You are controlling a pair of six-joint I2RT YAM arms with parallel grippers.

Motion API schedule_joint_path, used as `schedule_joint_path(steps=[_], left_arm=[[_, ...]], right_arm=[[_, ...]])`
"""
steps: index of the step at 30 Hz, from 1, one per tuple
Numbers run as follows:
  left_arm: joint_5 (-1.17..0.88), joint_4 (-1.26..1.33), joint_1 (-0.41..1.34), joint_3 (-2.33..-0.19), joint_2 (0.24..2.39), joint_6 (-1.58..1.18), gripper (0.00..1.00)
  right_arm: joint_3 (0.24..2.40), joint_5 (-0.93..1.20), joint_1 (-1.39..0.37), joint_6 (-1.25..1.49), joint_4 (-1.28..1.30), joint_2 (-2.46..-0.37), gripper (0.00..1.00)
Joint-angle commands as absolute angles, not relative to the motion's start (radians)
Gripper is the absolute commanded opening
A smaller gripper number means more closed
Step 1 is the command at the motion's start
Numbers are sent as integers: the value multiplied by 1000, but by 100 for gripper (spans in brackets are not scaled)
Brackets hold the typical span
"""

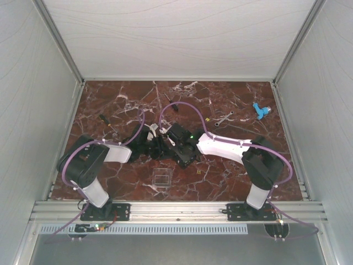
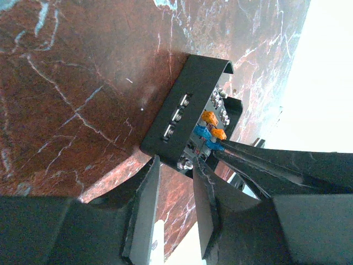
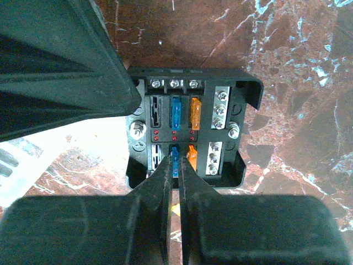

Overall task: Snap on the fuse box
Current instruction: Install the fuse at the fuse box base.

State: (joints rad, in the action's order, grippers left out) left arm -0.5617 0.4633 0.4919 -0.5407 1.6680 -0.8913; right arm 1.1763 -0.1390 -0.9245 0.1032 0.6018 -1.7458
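Note:
The fuse box (image 3: 249,94), a square black box with its face open, lies on the marble near mid-table (image 1: 187,157). Its slots hold blue and orange fuses. My right gripper (image 3: 175,164) is shut on a blue fuse (image 3: 174,156) in the near row, beside an orange fuse (image 3: 192,155). My left gripper (image 2: 176,163) reaches the fuse box (image 2: 182,99) from the left. Its fingertips straddle the box's near corner and pinch that edge. The right gripper's dark fingers (image 2: 259,160) enter the left wrist view from the right and meet the fuses.
A clear square lid (image 1: 161,178) lies on the marble just in front of the grippers. A black screwdriver (image 1: 105,120) lies back left, a small wrench (image 1: 223,118) and a blue part (image 1: 260,110) back right. White walls close in three sides.

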Motion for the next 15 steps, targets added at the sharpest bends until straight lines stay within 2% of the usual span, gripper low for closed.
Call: schedule_joint_path(steps=[1,15], left_arm=[[-571,514,494,-549,1658,-896,31],[-571,526,492,-543,1680,-902,31]], right_arm=[[1155,-125,-928,118,636,-1799,0],[1167,-71,-929,111,608,-1889,0]])
